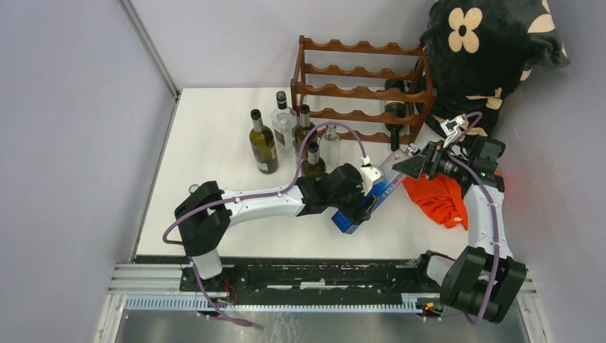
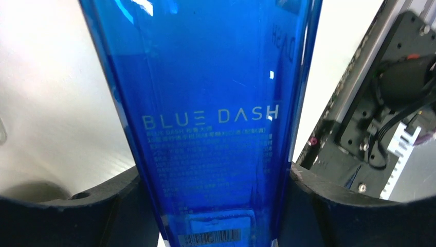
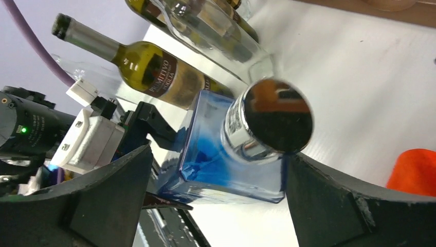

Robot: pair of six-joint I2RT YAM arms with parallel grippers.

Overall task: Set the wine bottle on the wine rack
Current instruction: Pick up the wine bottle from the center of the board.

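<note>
White table [image 1: 207,143] below, left claw [image 2: 213,203] pinches the square blue silver-capped wine bottle [image 2: 205,103], right claw [image 3: 218,157] spread.

Blue bottle [image 2: 205,103], reddish-brown rack [image 1: 361,91], orange cloth [image 1: 436,200], black floral cushion [image 1: 493,50]

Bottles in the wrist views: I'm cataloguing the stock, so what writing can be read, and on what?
"BLUE DASH": white print on the blue bottle.
"PRIMITIVO": dark label of the green wine bottle.
Fine print and barcode below "BLUE DASH": too small to read.
Labels in the top view: unreadable.
</note>
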